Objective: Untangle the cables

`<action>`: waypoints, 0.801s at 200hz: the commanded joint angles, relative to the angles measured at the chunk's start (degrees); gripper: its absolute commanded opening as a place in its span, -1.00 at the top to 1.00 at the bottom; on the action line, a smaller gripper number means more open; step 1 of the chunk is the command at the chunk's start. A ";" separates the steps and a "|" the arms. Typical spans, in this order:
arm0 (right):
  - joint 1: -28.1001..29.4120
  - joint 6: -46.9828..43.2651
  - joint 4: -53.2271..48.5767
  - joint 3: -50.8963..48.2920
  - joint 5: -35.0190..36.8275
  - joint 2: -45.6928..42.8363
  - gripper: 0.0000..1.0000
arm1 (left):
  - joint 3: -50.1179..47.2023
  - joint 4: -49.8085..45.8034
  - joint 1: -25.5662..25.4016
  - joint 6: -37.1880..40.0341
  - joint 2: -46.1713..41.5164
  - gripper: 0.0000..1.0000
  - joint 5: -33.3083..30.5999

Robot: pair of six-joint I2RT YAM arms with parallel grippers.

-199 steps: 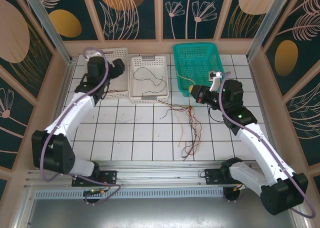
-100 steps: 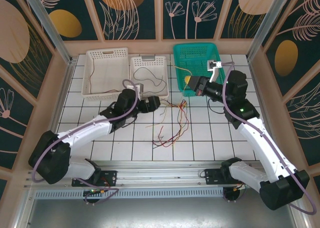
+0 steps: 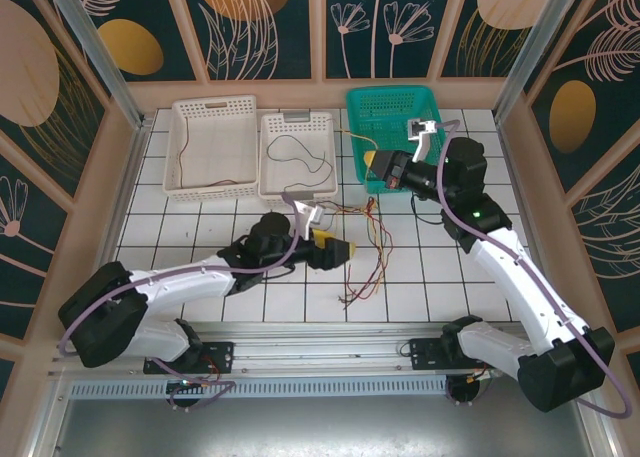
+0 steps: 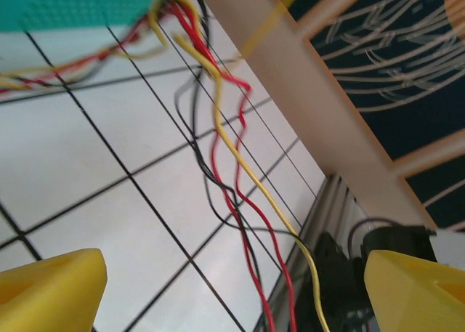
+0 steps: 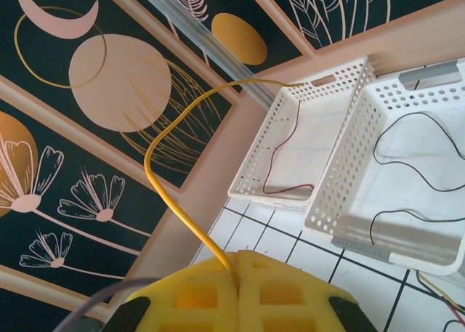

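A loose tangle of thin red, black and yellow-orange cables (image 3: pixel 375 239) lies on the tiled floor at centre and trails toward the near edge. My left gripper (image 3: pixel 345 249) sits just left of it, open; in the left wrist view the cables (image 4: pixel 238 183) run between its yellow fingers (image 4: pixel 51 288) without touching them. My right gripper (image 3: pixel 370 161) hovers by the left wall of the green basket (image 3: pixel 420 102), shut on a yellow cable (image 5: pixel 156 187) that arcs up and away from its fingertips.
Two white trays stand at the back: the left tray (image 3: pixel 180 137) holds a red wire (image 5: pixel 280 154), the middle tray (image 3: pixel 268 147) a black wire (image 5: pixel 418 121). Wooden walls ring the floor, and a metal rail runs along the near edge.
My left arm swung from the left tray down to the floor's centre, beside the tangle. The right gripper rose toward the green basket with the yellow cable, and the tangle shifted.
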 commanded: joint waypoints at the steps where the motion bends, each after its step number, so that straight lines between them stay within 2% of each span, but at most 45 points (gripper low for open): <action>1: 0.84 0.90 3.02 2.71 0.36 -0.21 1.00 | 2.99 2.58 -1.28 2.43 3.15 -0.82 0.45; 72: 2.28 0.99 2.46 4.03 2.23 0.31 1.00 | 9.95 1.93 -5.10 3.16 12.09 -0.83 -1.32; 130: 3.54 1.29 2.71 3.59 3.52 0.66 1.00 | 10.88 4.49 -6.02 1.44 16.03 -0.74 -1.15; 160: 4.07 1.77 3.03 3.33 4.65 0.50 1.00 | 11.02 6.06 -6.94 0.26 16.49 -0.77 -3.31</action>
